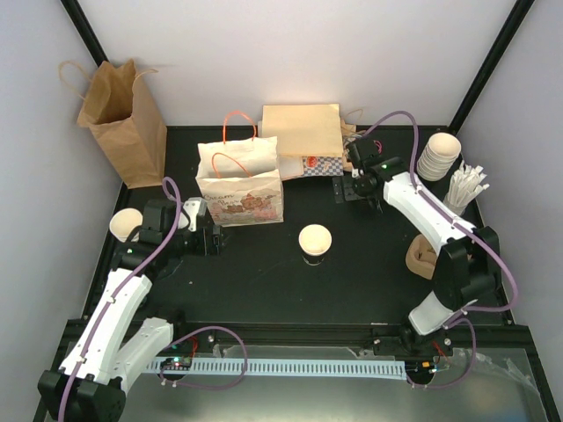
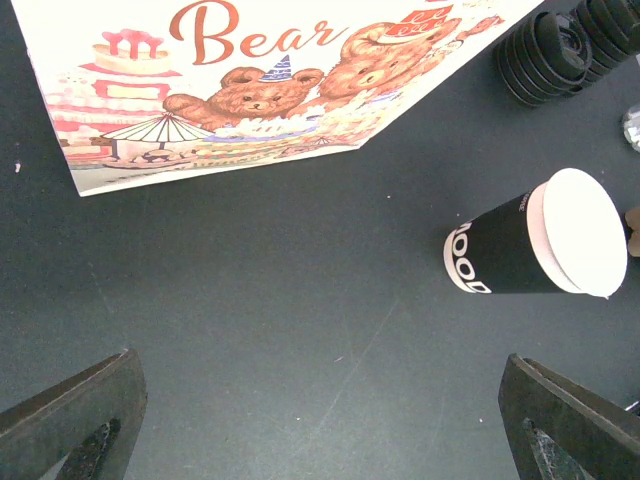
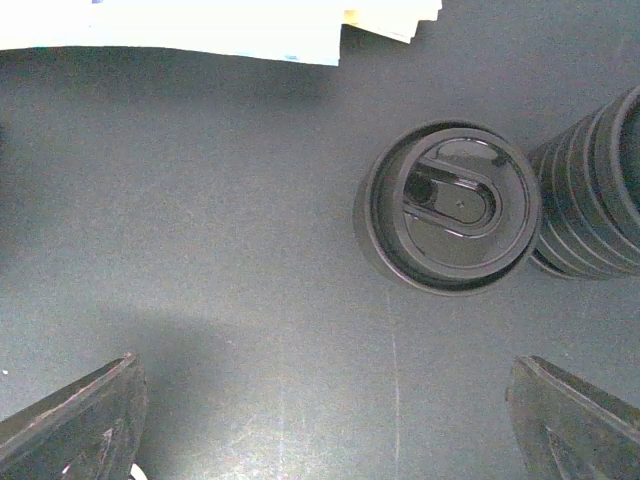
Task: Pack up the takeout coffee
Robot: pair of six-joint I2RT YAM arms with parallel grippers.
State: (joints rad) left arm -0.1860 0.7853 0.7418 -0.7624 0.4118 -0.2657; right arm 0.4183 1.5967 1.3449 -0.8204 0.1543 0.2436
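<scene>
Hovering open-fingered over the top black lid (image 3: 450,205) of one of two stacks, the right gripper (image 3: 325,400) should drop centred and pinch the rim evenly, while the lidless takeout coffee (image 1: 314,239) stands mid-tabletop (image 1: 264,281), ahead of the equally released left gripper (image 2: 320,410).

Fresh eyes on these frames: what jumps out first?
The white bear-print gift bag with orange handles stands left of centre, the loudest thing on the black table. A lone black-banded cup with a pale top stands mid-table, ahead of the open left gripper. The open right gripper points down at a stack of black lids beside another lid stack.
</scene>
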